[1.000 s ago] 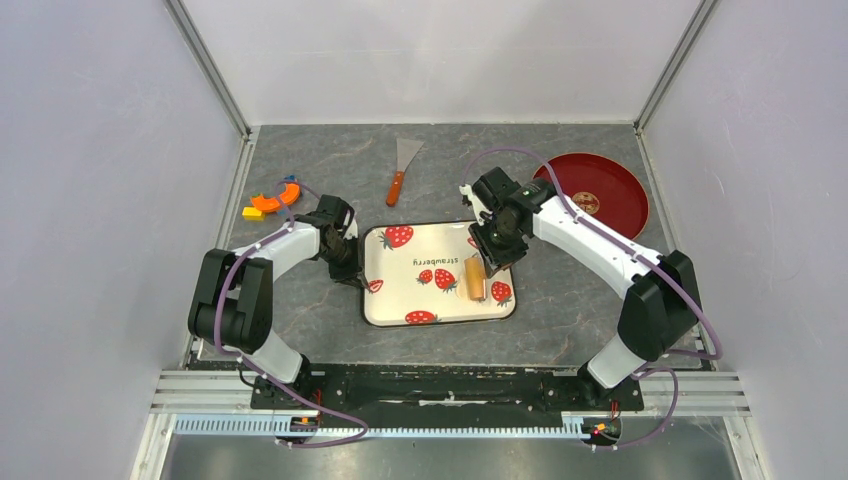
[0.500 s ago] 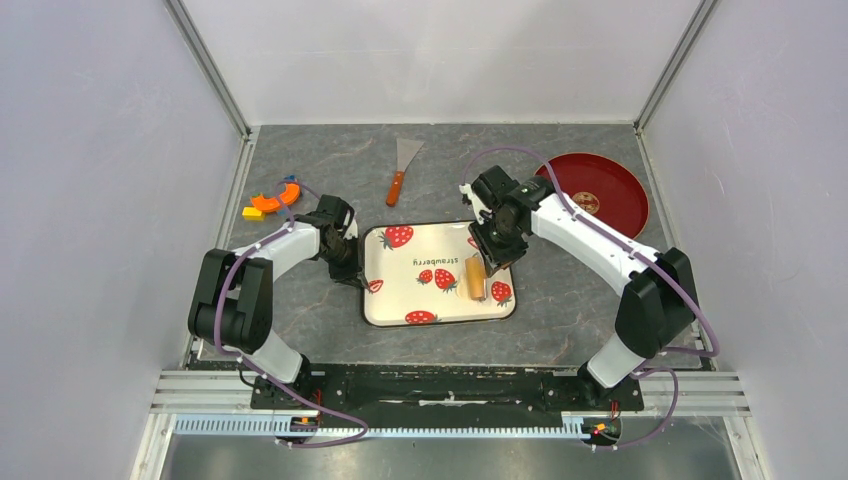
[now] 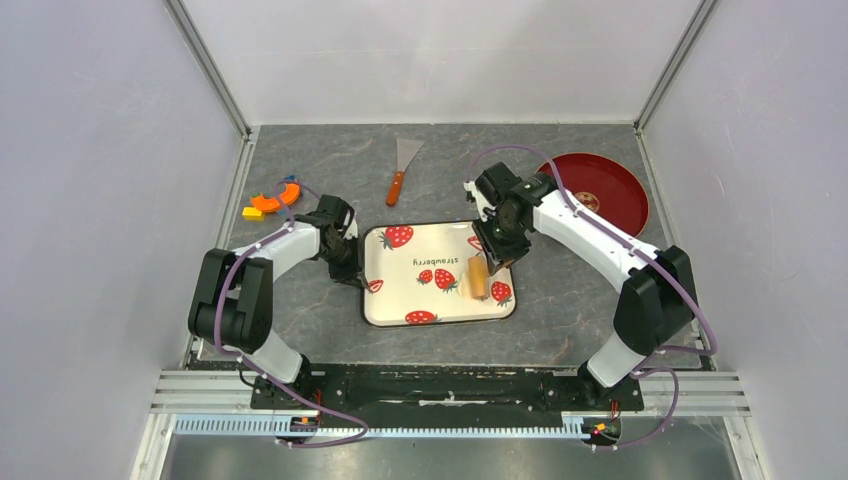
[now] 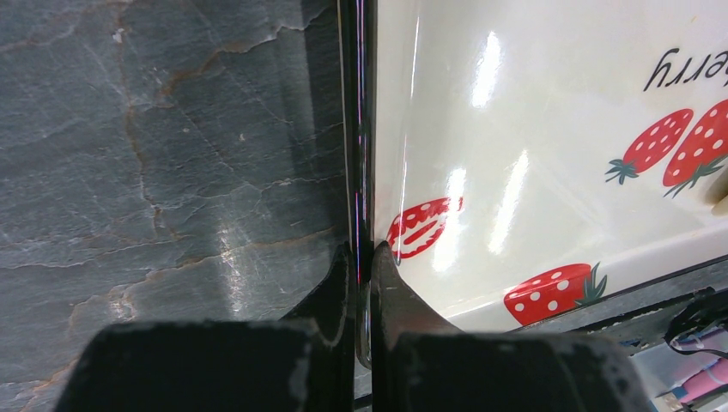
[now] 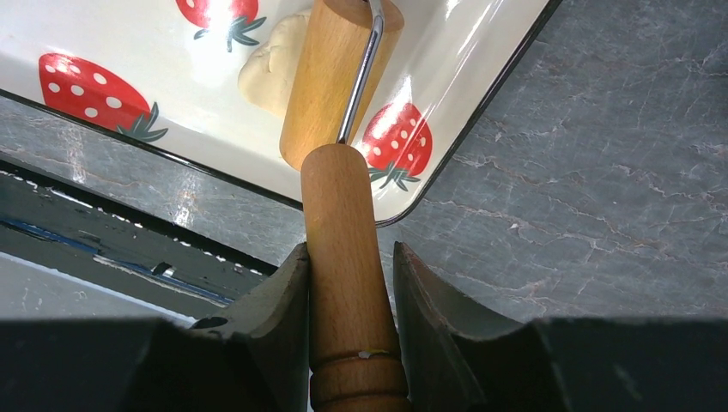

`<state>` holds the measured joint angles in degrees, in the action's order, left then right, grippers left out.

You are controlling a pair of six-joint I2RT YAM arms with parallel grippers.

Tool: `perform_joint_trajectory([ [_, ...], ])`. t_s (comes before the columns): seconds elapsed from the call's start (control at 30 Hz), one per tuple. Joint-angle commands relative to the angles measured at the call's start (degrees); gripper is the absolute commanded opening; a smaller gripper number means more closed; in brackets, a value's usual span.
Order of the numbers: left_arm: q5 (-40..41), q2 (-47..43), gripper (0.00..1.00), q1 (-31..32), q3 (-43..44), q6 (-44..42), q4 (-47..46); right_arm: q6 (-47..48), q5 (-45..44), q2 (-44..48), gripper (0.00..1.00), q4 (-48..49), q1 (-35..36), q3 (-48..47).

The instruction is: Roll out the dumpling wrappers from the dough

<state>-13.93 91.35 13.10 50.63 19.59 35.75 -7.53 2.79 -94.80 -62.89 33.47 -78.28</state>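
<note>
My right claw (image 5: 348, 257) is pinching the wooden handle (image 5: 342, 193) of the roller, one finger on each side of it, jaws partly spread to the handle's width. The handle runs straight out from the fingers. Past its tip sits the roller's cylinder (image 5: 330, 73), carried on a thin metal rod (image 5: 367, 51) and angled a little off the handle's line. From above, the cylinder's (image 3: 477, 278) long axis runs near to far over the right part of the strawberry-print tray (image 3: 400, 297).

The dough (image 5: 268, 73) is a small pale lump lying on the tray floor. It touches the cylinder's left side, toward the tray's middle, close to the near right corner. What I can see of it stretches along the cylinder's flank, and the roller hides the rest, so I cannot tell its full shape.

My left claw (image 4: 360, 264) is pressed together on the tray's dark left rim (image 4: 357, 129), one finger outside and one inside.

The tray rests on a grey marbled table (image 3: 560, 310). A red plate (image 3: 612, 200) lies far right, a scraper (image 3: 403, 168) with a wooden handle beyond the tray, and some orange pieces (image 3: 272, 201) far left. Plain pale walls with metal corner posts close it in.
</note>
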Motion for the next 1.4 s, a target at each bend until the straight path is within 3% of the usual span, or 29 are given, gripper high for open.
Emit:
perform_joint_trajectory([
  [0.0, 9.11, 0.82, 0.02, -0.89, 0.96, -2.89, 3.13, 3.23, -23.85, -5.55, 0.0, -4.77, -4.17, 4.78],
  [1.37, 9.0, 1.16, 0.02, -0.89, 1.22, -3.16, 3.21, 4.36, -18.94, -6.8, 0.0, -2.77, -7.62, 8.27],
])
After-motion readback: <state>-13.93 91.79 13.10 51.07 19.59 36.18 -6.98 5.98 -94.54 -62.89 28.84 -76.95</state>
